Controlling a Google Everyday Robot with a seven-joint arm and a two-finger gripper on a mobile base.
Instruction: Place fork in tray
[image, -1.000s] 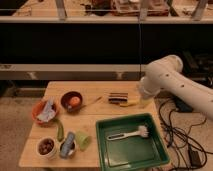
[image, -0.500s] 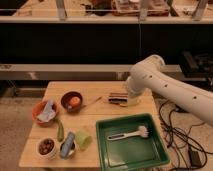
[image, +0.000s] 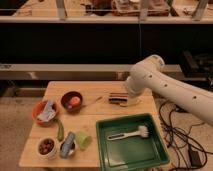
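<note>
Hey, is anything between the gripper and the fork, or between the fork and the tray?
The gripper appears to sit above the dark tool, which lies between it and the fork. From fork to tray only bare table shows; a brush lies inside the tray.

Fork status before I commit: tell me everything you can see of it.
The fork is a slim, short utensil with a tan handle and small pale head. It lies flat and slanted on the wooden table, between the dark bowl and dark tool, outside the tray. The gripper hangs right of it, apart.
</note>
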